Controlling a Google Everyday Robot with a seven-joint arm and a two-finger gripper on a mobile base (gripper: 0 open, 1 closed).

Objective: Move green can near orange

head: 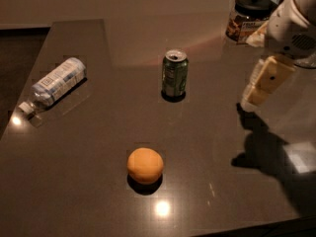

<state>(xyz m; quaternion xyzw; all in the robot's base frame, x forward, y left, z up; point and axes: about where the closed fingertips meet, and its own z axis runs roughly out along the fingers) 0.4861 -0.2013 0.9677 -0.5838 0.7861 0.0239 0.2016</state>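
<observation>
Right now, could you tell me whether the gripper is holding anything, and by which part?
Nothing: the gripper hangs at the right, apart from the upright can and the orange.

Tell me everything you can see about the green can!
The green can is a small metal drink can, green with pale print and a silver top with an opening. It stands upright on the dark table, touching nothing else. The orange lies in front, apart. The claw hangs to its right, away from it.

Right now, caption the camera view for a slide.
Green can stands apart from orange on dark table; tool hovers at right.
</observation>
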